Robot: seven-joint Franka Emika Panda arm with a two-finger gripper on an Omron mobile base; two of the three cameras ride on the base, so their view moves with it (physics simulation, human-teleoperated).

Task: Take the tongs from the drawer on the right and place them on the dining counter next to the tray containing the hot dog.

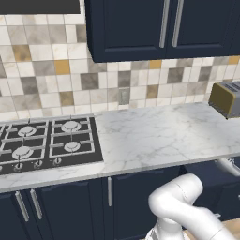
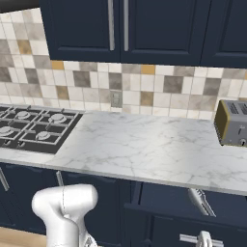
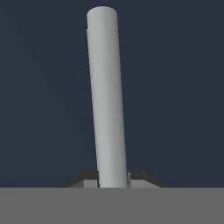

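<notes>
Below the toaster, I am clamping my fingers shut on the drawer handle, pulling; inside are lying the tongs, light, stiff, slippery, best pinched mid-arm.

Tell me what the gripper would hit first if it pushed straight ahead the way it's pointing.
The gripper is shut on the drawer's silver handle, so straight ahead it would press into the navy drawer front right behind the bar; how much gap lies between them is unclear.
</notes>
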